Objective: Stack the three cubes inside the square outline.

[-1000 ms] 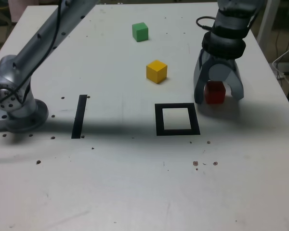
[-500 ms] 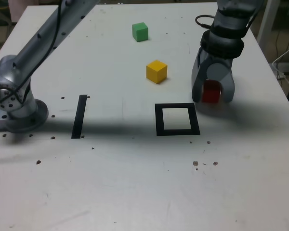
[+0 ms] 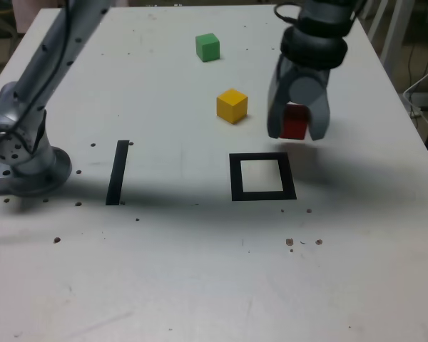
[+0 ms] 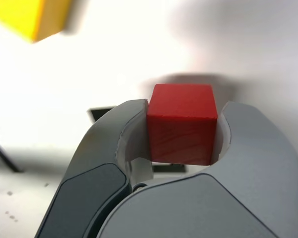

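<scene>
My gripper (image 3: 297, 132) is shut on the red cube (image 3: 294, 122) and holds it off the table, just beyond the far right corner of the black square outline (image 3: 262, 177). In the wrist view the red cube (image 4: 183, 121) sits clamped between the two grey fingers (image 4: 114, 148). The yellow cube (image 3: 232, 105) rests on the table to the exterior view's left of the gripper, and shows as a blurred corner (image 4: 32, 17) in the wrist view. The green cube (image 3: 207, 47) lies farther back. The outline's white centre holds nothing.
A straight black strip (image 3: 118, 172) lies to the exterior view's left of the outline. The arm's grey base (image 3: 21, 160) stands at the table's left edge, with the arm reaching across the back. Small dark specks dot the white tabletop (image 3: 200, 271).
The gripper closed on the red cube, lifted it off the table and carried it toward the exterior view's left and up. The yellow and green cubes stayed put.
</scene>
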`<state>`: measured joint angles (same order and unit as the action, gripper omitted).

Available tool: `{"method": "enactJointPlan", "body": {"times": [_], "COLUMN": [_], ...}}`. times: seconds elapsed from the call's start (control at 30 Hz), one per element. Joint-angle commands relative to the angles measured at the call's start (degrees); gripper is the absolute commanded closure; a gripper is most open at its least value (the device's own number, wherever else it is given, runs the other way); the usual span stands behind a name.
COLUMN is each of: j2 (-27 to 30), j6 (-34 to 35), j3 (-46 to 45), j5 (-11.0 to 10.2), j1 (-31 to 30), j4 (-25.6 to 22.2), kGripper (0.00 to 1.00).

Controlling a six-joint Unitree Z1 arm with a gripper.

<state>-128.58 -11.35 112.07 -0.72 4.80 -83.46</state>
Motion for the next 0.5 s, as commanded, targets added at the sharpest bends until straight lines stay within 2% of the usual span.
{"method": "enactJointPlan", "body": {"times": [0.0,0.23,0.47], "j2": [2.23,8.55,12.14], "j6": [0.61,2.54,3.47], "j3": [-2.19,-12.02,-19.6], "j5": [0.37,2.88,5.15], "j1": [-0.61,-3.18,-5.16], "j4": [0.47,4.15,8.91], "kGripper": [0.71,0.71,0.71]}}
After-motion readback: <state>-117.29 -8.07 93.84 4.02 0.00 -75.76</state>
